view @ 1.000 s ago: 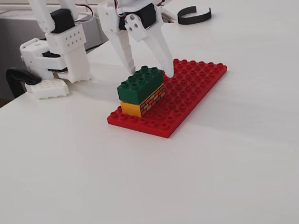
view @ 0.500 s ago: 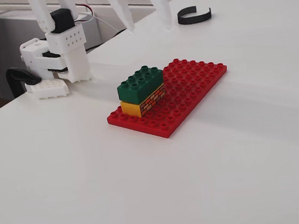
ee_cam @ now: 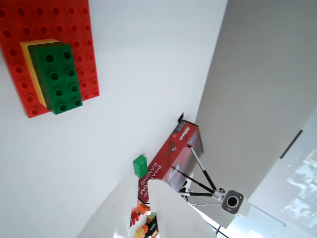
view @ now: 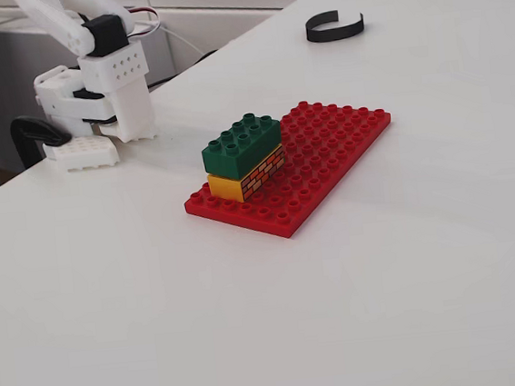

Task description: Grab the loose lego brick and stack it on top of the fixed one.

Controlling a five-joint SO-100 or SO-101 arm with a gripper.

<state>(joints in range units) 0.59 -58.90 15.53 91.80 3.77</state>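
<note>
White worktop (view: 385,281) spreads under everything in the fixed view, smooth and bare around the build. My arm's base (view: 102,98) stands at the far left corner of it in that view, white housing with a black motor on top, clamped at the worktop's edge.

Next down in size, the red baseplate (view: 327,154) lies flat near the middle of the worktop, its studs showing all over the uncovered part. On the left end of it, as the fixed view shows it, sits the fixed one (view: 247,178), the yellow brick with the brick-wall print on its side, pressed onto the plate. The loose lego brick (view: 242,142), dark green, rests directly on top of it, long sides lined up. In my wrist view the green brick (ee_cam: 58,77) covers most of the yellow one (ee_cam: 30,64), with a yellow strip showing along one side.

Beyond the plate, a black curved band (view: 335,27) lies on the worktop near the far edge, well apart from the bricks.

My jaws are out of the fixed view, and in the wrist view both white fingers show at the bottom edge, standing apart; they touch nothing.
</note>
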